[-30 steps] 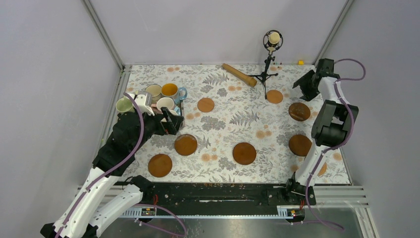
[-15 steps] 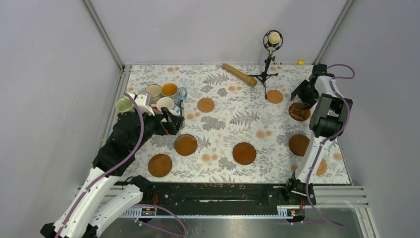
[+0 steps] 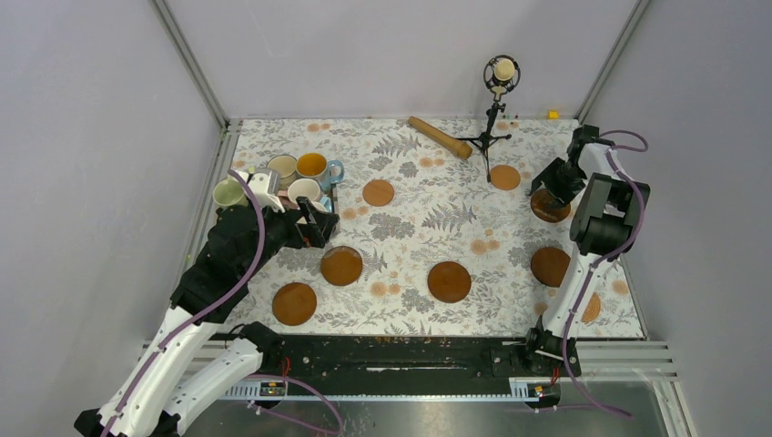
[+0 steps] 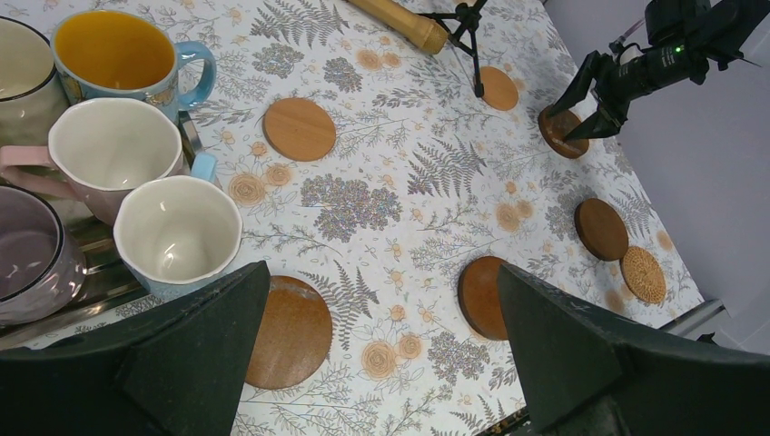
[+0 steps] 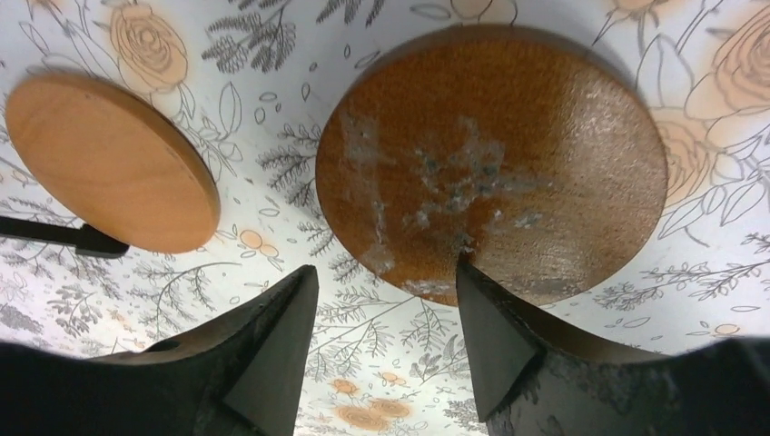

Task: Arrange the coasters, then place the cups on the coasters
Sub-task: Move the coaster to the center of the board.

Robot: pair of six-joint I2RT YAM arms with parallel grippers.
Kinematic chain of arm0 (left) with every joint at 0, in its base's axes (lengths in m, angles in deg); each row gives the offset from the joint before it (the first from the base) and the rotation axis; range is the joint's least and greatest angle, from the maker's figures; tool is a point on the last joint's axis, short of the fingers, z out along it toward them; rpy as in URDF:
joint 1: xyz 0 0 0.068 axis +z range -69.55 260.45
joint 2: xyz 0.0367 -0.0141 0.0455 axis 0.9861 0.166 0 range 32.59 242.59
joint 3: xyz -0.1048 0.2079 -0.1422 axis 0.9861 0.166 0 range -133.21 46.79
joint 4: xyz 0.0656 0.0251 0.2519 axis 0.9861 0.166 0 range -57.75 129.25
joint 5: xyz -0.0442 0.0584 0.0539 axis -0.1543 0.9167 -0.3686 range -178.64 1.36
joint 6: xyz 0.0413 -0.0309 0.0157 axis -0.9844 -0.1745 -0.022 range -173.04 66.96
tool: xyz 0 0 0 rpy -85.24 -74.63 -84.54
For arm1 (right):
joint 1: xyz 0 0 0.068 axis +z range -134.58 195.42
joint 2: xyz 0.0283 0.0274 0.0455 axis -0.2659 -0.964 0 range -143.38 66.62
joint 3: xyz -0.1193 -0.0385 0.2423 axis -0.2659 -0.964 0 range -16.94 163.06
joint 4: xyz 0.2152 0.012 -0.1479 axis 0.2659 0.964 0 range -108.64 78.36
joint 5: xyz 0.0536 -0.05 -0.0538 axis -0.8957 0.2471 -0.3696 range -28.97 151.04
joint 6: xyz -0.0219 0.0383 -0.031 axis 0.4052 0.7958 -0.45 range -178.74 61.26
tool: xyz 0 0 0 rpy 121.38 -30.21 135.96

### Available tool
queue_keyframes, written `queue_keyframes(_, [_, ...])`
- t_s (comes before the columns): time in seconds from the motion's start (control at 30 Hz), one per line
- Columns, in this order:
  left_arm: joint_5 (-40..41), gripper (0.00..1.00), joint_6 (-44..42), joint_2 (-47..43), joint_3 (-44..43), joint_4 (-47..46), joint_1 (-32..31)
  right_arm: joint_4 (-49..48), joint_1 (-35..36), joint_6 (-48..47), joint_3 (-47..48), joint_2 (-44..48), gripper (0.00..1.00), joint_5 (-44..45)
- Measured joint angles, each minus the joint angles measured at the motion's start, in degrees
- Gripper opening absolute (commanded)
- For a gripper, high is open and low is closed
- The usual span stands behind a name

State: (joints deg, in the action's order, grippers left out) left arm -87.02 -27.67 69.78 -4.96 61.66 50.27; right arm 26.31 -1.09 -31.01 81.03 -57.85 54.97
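Observation:
Several brown coasters lie spread over the floral cloth, among them a dark one, another and a light one. The cups huddle at the left: a blue one with a yellow inside, a pink-handled one, a light blue one and a mauve one. My left gripper hovers beside them, open and empty. My right gripper is low at the right rear coaster. It is partly open and closing, with that coaster's near edge reaching into the gap.
A microphone on a tripod stands at the back, with a wooden stick lying beside it. The cups rest on a metal tray. A woven coaster lies near the front right edge. Grey walls close off both sides.
My right gripper came down from the far right corner onto the dark right rear coaster and narrowed a little. The left arm has stayed still.

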Motion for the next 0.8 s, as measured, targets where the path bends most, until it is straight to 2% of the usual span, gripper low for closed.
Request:
queue_keyframes(0.37, [-0.15, 0.99, 0.02, 0.0, 0.0, 0.0, -0.28, -4.11, 0.48, 2.25, -10.75, 6.21, 0.62, -6.38])
queue_keyframes(0.63, [-0.15, 0.99, 0.0, 0.0, 0.0, 0.0, -0.57, -4.94, 0.98, 1.97, -10.38, 10.08, 0.66, -7.82])
queue_keyframes(0.8, [0.0, 0.99, 0.0, -0.28, 0.0, 0.0, -0.68, -4.42, 0.83, -0.39, -4.81, 9.9, 0.66, -2.56])
